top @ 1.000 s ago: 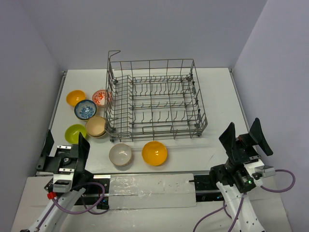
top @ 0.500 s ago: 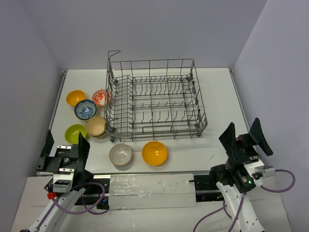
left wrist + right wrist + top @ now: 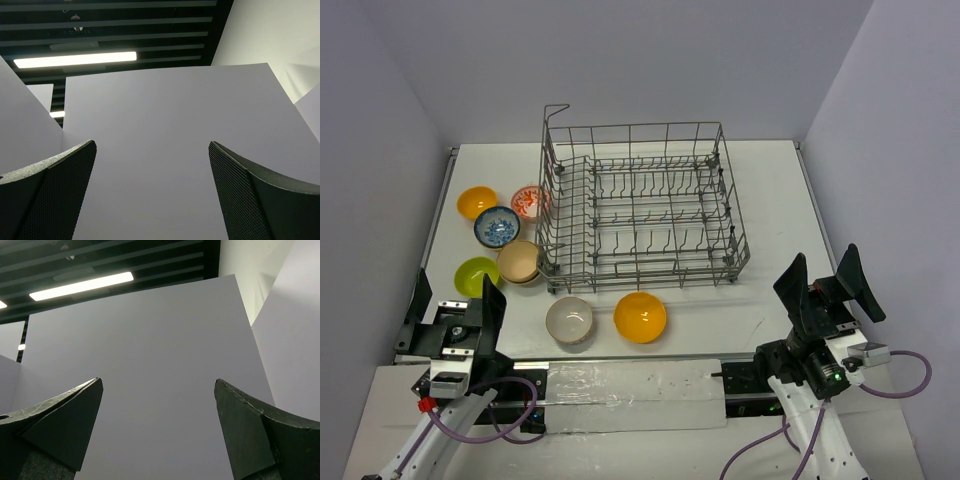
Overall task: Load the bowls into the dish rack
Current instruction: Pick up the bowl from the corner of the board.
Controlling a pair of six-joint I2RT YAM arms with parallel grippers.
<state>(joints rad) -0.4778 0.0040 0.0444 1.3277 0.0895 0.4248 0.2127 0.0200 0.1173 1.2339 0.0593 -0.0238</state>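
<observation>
Dish rack (image 3: 638,262) sits mid-table, long side running left-right, raised handle (image 3: 555,112) at its far-left corner. I see no bowls in it; all seven are on the table (image 3: 770,200).

Bowl positions:
- orange-yellow bowl (image 3: 640,316): just near of the rack's near wall, upright
- white striped bowl (image 3: 569,320): just left of that one, not touching it
- tan bowl (image 3: 519,261): at the rack's near-left corner, right against the wire
- lime green bowl (image 3: 476,275): left of the tan one, close beside it
- blue-patterned bowl (image 3: 497,227): far side of the tan one
- red-and-white bowl (image 3: 528,201): beside the rack's left wall, partly behind the wire
- second orange-yellow bowl (image 3: 476,203): furthest left

Left gripper (image 3: 455,305) is parked at the near-left edge, near side of the lime green bowl, jaws spread, nothing held. Its wrist cam points up, with the left gripper's (image 3: 152,195) gap showing only wall and a ceiling light (image 3: 75,59).

Right gripper (image 3: 823,285) is at the near-right edge, well apart from rack and bowls, also spread wide and empty. Its wrist cam likewise shows only wall and ceiling past the right gripper (image 3: 157,430).
</observation>
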